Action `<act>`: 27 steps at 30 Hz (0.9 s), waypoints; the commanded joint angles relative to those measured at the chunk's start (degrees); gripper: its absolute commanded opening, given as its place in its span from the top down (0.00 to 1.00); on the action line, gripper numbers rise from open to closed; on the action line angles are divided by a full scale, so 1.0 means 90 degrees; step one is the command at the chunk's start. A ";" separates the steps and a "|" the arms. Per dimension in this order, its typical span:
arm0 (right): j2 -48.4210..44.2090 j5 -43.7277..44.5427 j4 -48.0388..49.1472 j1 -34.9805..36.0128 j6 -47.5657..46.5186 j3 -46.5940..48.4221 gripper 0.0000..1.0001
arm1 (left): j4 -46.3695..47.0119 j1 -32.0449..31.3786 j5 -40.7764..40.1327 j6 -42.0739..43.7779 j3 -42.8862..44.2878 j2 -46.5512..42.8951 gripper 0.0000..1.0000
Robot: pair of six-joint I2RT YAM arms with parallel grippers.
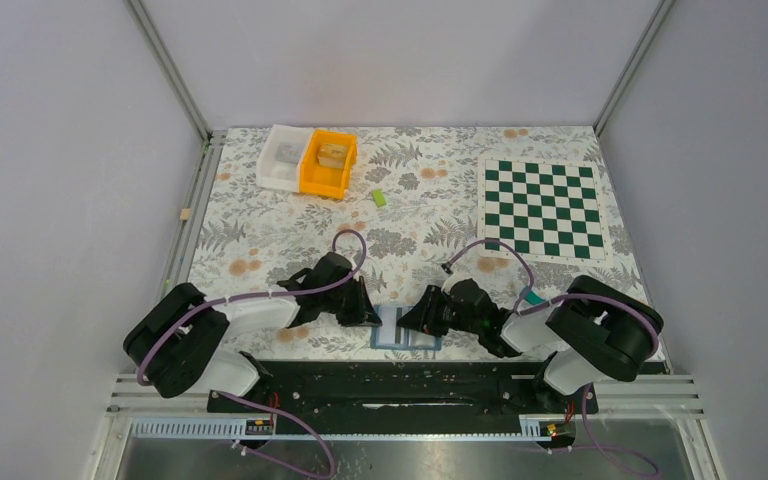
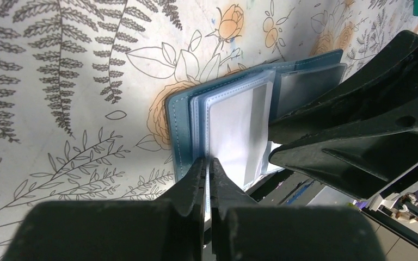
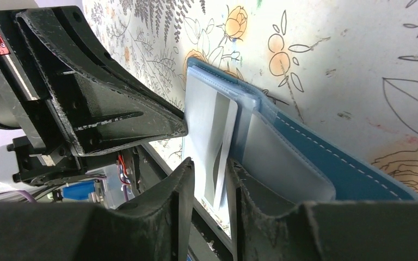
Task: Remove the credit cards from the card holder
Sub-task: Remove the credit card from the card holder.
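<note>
Work was gathered at the near edge of the floral-patterned bench (image 1: pixel 260 240), where the blue stitched card holder (image 1: pixel 405 330) lay open between the two arms. The left pincer (image 2: pixel 207 162) was closed tight on the edge of a clear plastic sleeve (image 2: pixel 234 125), seemingly to pin the holder's leaves so nothing slid along while a card was drawn. The right pincer (image 3: pixel 211 169) had its jaws a little apart, astride the lower end of a white credit card with a grey stripe (image 3: pixel 224 136) that appeared to stand partly out of its pocket. A sliver of gap showed on one side of it, so I judged it not yet clamped.

A small teal-green credit card (image 1: pixel 530 298) lay on the bench just beside the right arm, half under its purple cable and well apart from the holder; that one looked already out.

The next move, I'd guess, called for the right jaws to close on the white card and pull it straight along the sleeve's opening. A skewed pull could drag the whole holder.
</note>
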 commanded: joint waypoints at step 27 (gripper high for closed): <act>0.1042 -0.0567 0.2853 -0.0245 0.0513 -0.0357 0.75 | 0.0069 -0.0110 -0.0182 -0.0063 -0.0247 0.0533 1.00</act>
